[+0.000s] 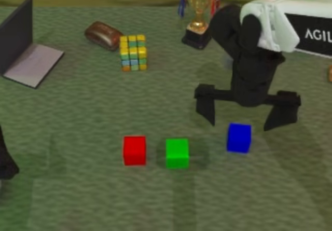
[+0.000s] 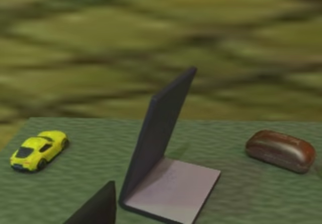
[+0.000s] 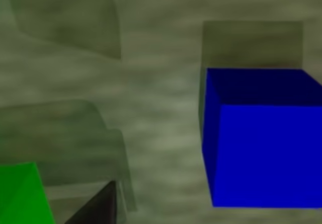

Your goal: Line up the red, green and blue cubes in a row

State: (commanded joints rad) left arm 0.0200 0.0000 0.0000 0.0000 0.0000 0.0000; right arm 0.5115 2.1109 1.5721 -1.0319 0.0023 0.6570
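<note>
The red cube (image 1: 134, 150) and the green cube (image 1: 177, 153) sit side by side in the front middle of the table, a small gap between them. To their right, set slightly farther back, is the blue cube (image 1: 239, 137). My right gripper (image 1: 241, 121) hovers just behind and above the blue cube, open wide and holding nothing. The right wrist view shows the blue cube (image 3: 261, 138) resting on the cloth, a corner of the green cube (image 3: 20, 194) and one dark fingertip (image 3: 98, 209). My left arm (image 1: 5, 163) is parked at the left edge, its gripper open.
An open laptop (image 1: 28, 54) stands at the back left, with a brown mouse (image 1: 104, 35) and a yellow-green-orange puzzle cube (image 1: 133, 52) beside it. A gold trophy (image 1: 201, 13) is at the back centre. A yellow toy car (image 2: 37, 150) shows in the left wrist view.
</note>
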